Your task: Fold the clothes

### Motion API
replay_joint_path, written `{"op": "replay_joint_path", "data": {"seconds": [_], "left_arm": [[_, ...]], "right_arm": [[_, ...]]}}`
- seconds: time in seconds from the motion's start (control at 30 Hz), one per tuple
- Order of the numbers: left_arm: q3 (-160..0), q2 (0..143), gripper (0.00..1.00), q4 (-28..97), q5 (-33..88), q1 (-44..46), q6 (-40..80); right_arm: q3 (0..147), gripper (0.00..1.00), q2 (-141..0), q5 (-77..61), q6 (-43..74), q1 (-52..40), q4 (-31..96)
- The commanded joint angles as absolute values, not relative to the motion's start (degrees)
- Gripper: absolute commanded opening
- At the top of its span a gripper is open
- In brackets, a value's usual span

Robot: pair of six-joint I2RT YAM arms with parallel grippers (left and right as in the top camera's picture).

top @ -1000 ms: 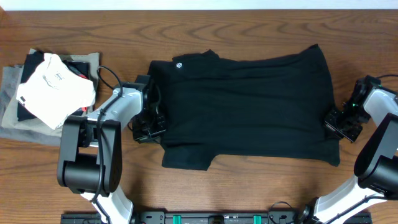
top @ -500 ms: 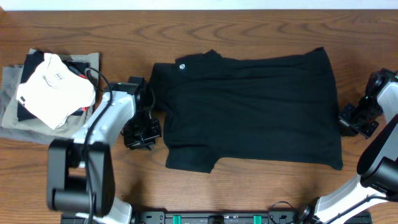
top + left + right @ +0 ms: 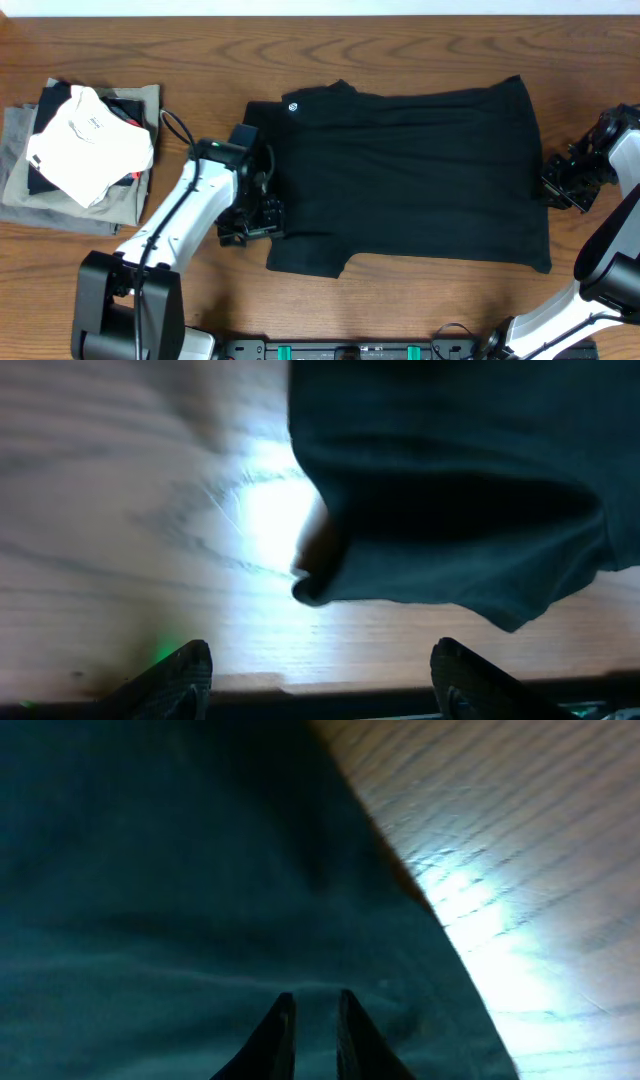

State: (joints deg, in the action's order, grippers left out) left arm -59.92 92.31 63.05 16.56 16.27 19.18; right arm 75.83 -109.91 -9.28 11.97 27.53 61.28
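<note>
White arm links (image 3: pixel 187 205), black joints and cables, dark tapered fingers (image 3: pixel 275 1038).

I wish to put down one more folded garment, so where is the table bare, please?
Bare wood: the far strip beyond the black shirt, the far half of the gap between the clothes pile and the shirt, and the near corner in front of the pile. Crowded: the shirt's left edge with the left gripper, its right edge with the right gripper.

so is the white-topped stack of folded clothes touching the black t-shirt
Apart: overhead shows bare wooden table between the stack and the black t-shirt.
</note>
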Motion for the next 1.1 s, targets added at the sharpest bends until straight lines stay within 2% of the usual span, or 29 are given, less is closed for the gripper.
{"op": "replay_joint_path", "data": {"seconds": [0.0,0.27,0.57,0.73,0.93,1.03,1.07], "left_arm": [[-57.23,92.97,0.72,63.44,17.1,16.47,21.76],[-50.92,92.97,0.73,55.96,17.54,16.47,21.5],[-49.93,92.97,0.7,53.98,21.3,16.56,18.7],[-48.71,92.99,0.58,51.05,21.26,16.71,18.7],[-45.78,93.27,0.55,47.79,21.47,16.75,18.7],[-45.32,93.27,0.41,47.22,21.47,16.75,18.72],[-45.32,93.27,0.33,47.22,21.45,16.75,18.72]], "right_arm": [[76.77,0.14,-110.24,-10.96,9.26,27.68,61.8],[76.77,0.14,-110.24,-10.98,9.15,27.68,61.73],[76.77,0.13,-110.24,-10.98,9.15,27.68,61.71],[76.77,0.13,-110.24,-10.96,9.13,27.68,61.73],[76.77,0.12,-110.24,-10.98,9.15,27.68,61.73],[76.77,0.12,-110.24,-10.98,9.15,27.68,61.76],[76.77,0.12,-110.24,-10.98,9.15,27.68,61.78]]}}
